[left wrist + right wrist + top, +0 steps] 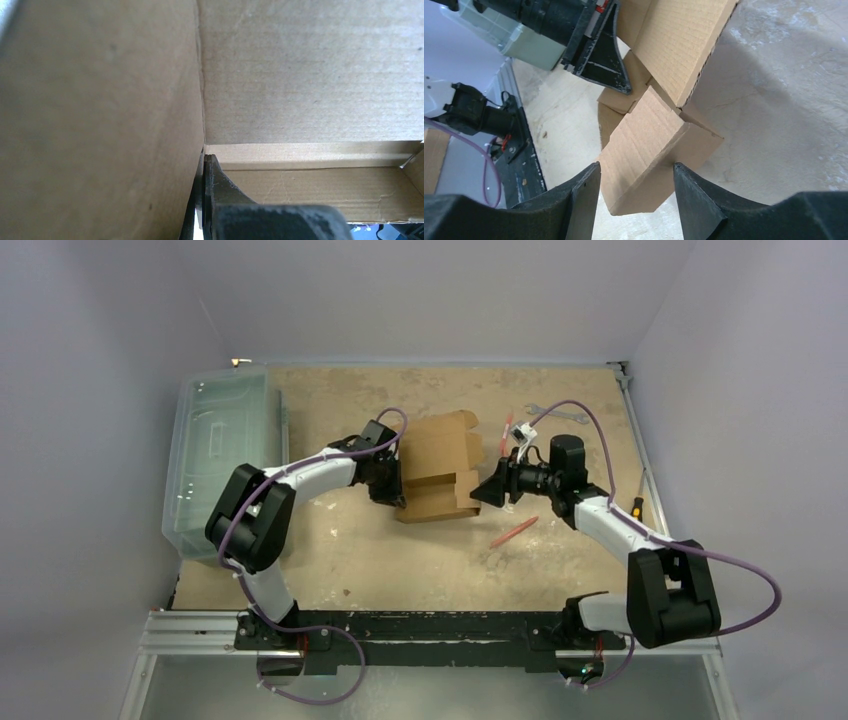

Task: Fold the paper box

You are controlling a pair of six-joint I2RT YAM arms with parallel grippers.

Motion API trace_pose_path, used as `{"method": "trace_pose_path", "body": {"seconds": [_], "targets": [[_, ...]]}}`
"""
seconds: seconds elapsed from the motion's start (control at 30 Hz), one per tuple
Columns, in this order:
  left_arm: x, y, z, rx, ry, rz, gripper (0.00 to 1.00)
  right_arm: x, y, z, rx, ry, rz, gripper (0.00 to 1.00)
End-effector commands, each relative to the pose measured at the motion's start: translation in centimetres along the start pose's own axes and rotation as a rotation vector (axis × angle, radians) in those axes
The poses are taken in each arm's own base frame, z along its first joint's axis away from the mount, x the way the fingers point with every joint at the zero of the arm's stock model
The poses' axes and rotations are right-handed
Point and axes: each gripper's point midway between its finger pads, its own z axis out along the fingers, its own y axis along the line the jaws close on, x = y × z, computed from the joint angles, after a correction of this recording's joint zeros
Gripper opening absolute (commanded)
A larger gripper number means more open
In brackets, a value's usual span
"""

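From above, the paper box point(438, 468) is lying mid-frame on the counter point(420, 560), the left pincer point(392, 492) pressing its left edge and the right pincer point(487, 490) meeting its right.

The left wrist is showing mostly cardboard; that pincer is nearly closed.

The right wrist is showing open fingers point(586, 192) straddling a side flap: closing squarely on its crease would probably fold it cleanly.

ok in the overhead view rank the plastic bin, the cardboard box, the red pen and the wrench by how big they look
1. plastic bin
2. cardboard box
3. wrench and red pen: both look small and much alike, so I won't rank them.
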Motion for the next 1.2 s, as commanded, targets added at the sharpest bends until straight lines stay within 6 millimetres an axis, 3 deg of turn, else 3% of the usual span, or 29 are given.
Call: {"method": "trace_pose_path", "body": {"seconds": [0.0, 0.27, 0.9, 1.17], "targets": [[1.9, 1.5, 1.0, -0.067, 0.032, -0.026, 0.0, -2.4, -0.9, -0.2, 0.09, -0.043, -0.083, 0.58], [0.9, -0.1, 0.1, -0.029, -0.048, -0.059, 0.0, -2.5, -2.4, 0.0, 0.186, -0.032, -0.108, 0.52], [-2.4, -3.4, -3.4, 0.021, -0.312, -0.197, 0.0, -3.0, -3.1, -0.2, 0.272, -0.015, -0.169, 0.5], [-2.5, -5.2, -4.0, 0.01, -0.374, -0.203, 0.0, -3.9, -3.2, -0.4, 0.304, -0.025, -0.196, 0.48]]}}
